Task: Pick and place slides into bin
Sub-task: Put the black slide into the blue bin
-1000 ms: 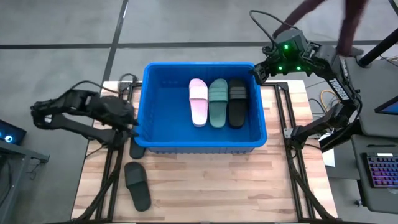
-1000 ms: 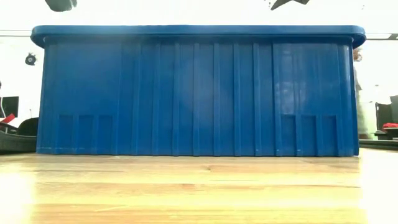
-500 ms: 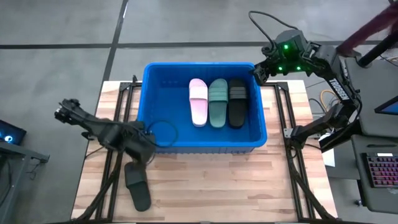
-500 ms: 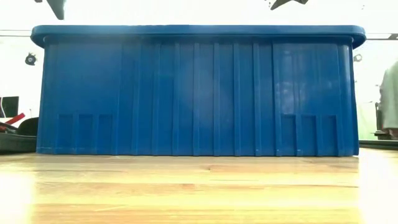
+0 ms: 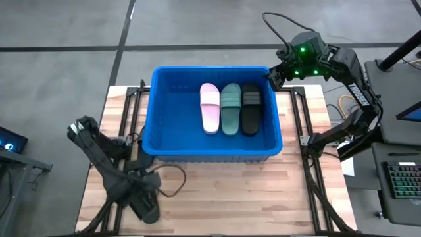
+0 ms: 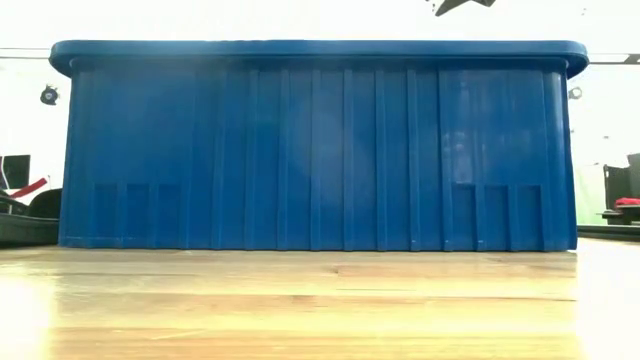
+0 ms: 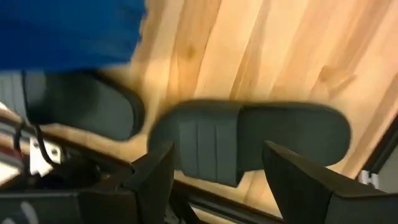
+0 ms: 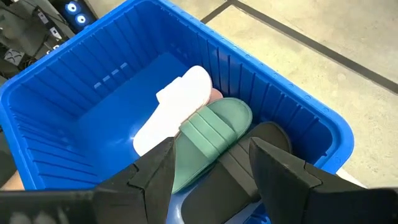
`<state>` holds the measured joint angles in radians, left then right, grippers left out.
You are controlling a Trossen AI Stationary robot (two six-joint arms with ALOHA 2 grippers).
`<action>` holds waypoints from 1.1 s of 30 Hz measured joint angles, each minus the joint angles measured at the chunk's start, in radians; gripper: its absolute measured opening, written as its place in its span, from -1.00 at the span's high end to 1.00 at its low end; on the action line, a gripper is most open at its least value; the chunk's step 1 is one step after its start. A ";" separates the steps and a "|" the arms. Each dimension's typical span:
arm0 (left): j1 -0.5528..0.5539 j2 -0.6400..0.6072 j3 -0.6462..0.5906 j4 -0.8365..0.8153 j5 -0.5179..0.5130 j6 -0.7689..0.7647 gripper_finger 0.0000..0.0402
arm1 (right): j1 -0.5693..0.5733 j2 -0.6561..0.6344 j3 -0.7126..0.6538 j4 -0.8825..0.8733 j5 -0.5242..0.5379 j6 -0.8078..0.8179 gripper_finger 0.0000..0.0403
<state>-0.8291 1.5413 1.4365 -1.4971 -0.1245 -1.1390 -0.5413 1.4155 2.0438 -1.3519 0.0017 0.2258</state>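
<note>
The blue bin (image 5: 212, 68) stands mid-table and holds three slides side by side, lying flat on its floor: pink (image 5: 210, 107), green (image 5: 231, 108) and black (image 5: 250, 108). Two dark slides lie flat on the wood at the near left. One (image 7: 249, 140) is under my left gripper (image 7: 214, 180), which is open, points down and is still well above it. The other dark slide (image 7: 81, 112) lies beside the bin's wall (image 7: 68, 31). My right gripper (image 8: 211, 168) hangs open above the bin's far right corner (image 5: 273, 78).
Bare wood stretches along the near edge to the right of the dark slides (image 5: 263, 197). Black frame rails (image 5: 309, 171) run along both table sides. A cable (image 5: 172, 184) from the left arm loops over the wood. In the low view the bin's front wall (image 6: 320, 150) blocks everything behind it.
My left gripper has swung from the bin's left rim toward the table's near edge and come down, tipping over until it points down at the dark slide at the near left. Its fingers have stayed open. The slides and bin have not moved.
</note>
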 joint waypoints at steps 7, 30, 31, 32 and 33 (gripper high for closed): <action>-0.113 0.142 -0.003 0.049 0.041 -0.150 -0.11 | 0.000 0.000 0.000 -0.005 0.000 -0.003 0.04; -0.205 0.375 -0.197 0.072 0.046 -0.455 -0.11 | 0.000 -0.002 0.000 -0.006 -0.005 0.002 0.04; -0.205 0.375 -0.209 0.071 0.048 -0.456 -0.11 | 0.000 -0.002 0.000 -0.006 -0.005 0.002 0.04; -0.205 0.375 -0.217 0.072 0.049 -0.456 -0.11 | 0.000 -0.002 0.000 -0.006 -0.005 0.005 0.04; -0.205 0.374 -0.224 0.074 0.049 -0.456 -0.11 | 0.000 -0.002 0.000 -0.006 -0.005 0.008 0.04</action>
<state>-1.0336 1.9153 1.2126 -1.4228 -0.0753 -1.5948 -0.5411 1.4132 2.0438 -1.3575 -0.0029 0.2336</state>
